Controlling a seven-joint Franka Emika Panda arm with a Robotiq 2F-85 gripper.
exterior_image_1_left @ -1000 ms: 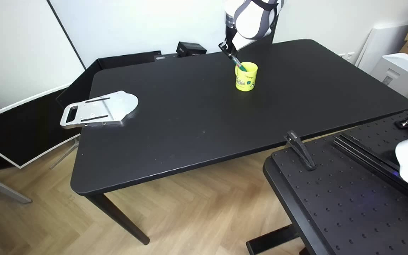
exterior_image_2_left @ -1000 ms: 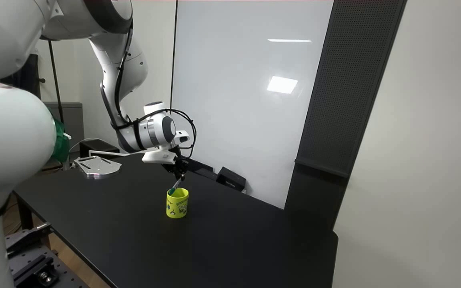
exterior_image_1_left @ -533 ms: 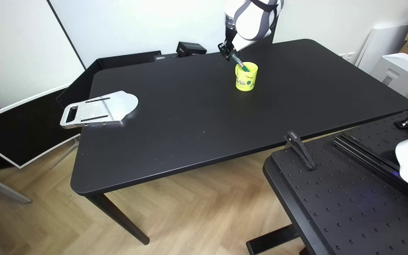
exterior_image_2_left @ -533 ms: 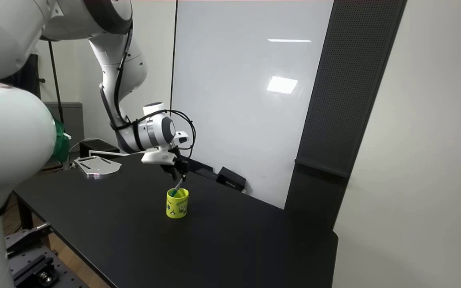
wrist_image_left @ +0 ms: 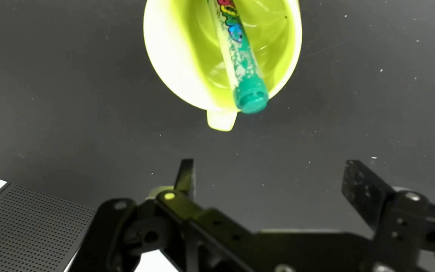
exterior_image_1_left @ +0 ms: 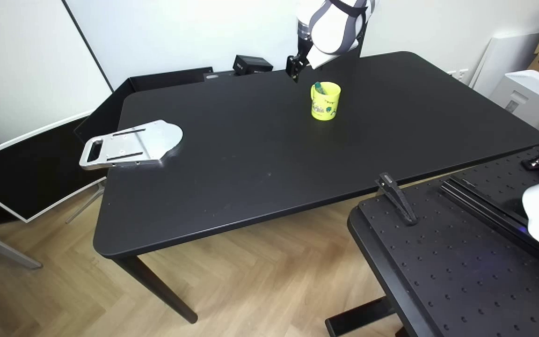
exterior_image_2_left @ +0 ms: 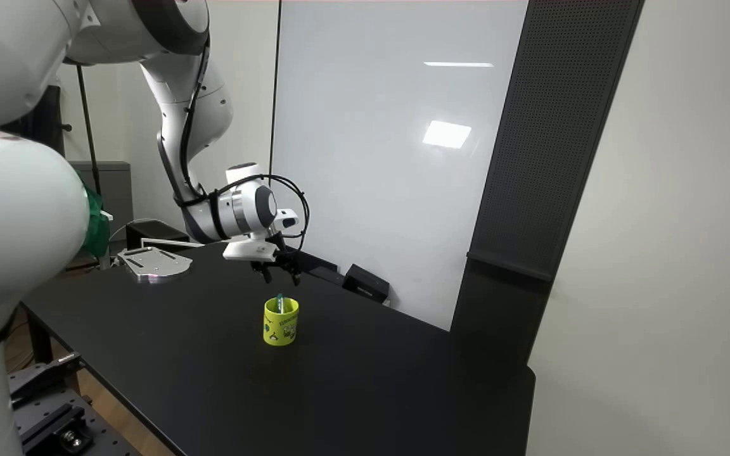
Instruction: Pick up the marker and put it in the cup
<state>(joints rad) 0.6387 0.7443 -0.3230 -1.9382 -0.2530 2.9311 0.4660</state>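
The slim marker, green-ended with a colourful print, leans inside the yellow cup. Its teal end rests at the rim near the cup's handle, and its lower end is cut off in the wrist view. In both exterior views the cup stands upright on the black table, with only the top of the marker showing above the rim. Just above and behind the cup, my gripper hangs open. Seen from the wrist, my gripper has its jaws wide apart, nothing between them and no contact with the marker.
On the black table lies a flat silver plate with a handle, well away from the cup. Beyond the table's back edge sit a black box and a whiteboard.
The gripper has opened and let go of the marker. The marker has dropped lower into the cup and now leans towards the handle side. The arm has hardly moved.
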